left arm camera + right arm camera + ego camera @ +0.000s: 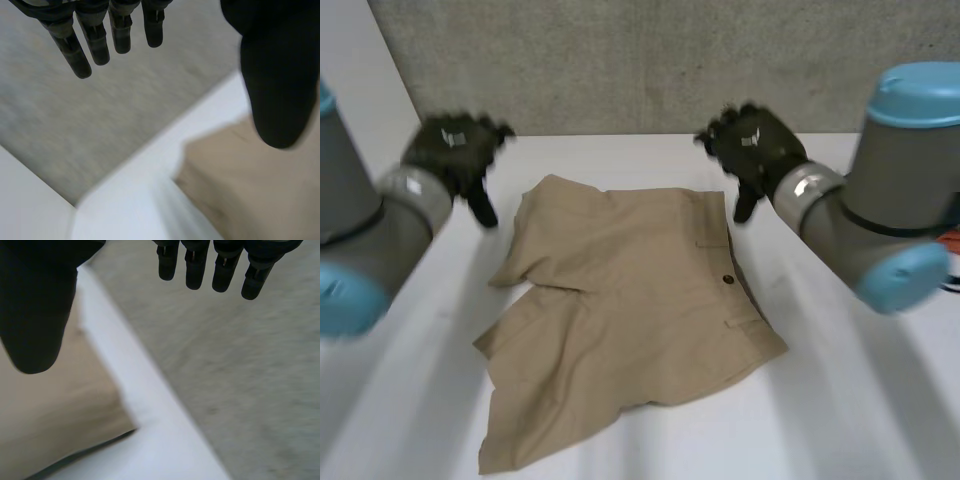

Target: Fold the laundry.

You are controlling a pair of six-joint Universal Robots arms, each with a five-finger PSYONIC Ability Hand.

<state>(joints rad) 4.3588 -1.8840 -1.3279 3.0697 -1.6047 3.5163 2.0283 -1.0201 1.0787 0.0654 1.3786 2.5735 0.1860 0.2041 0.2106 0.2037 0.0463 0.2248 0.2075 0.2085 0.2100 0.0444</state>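
Note:
A pair of tan shorts (pixel 620 310) lies flat on the white table (pixel 840 400), waistband with a dark button toward the right, legs toward the near left. My left hand (pixel 455 150) hovers above the table at the shorts' far left corner, fingers (pixel 100 40) straight and empty, thumb (pixel 280 75) spread over the tan cloth (pixel 260 185). My right hand (pixel 755 145) hangs at the far right corner by the waistband, its fingers (pixel 220 265) straight, its thumb (pixel 35 310) apart, nothing held. Neither hand touches the shorts (pixel 45 415).
A grey wall (pixel 650 60) rises behind the table's far edge. A red and black object (pixel 950 262) peeks out at the right edge behind my right arm. Bare table surrounds the shorts on all sides.

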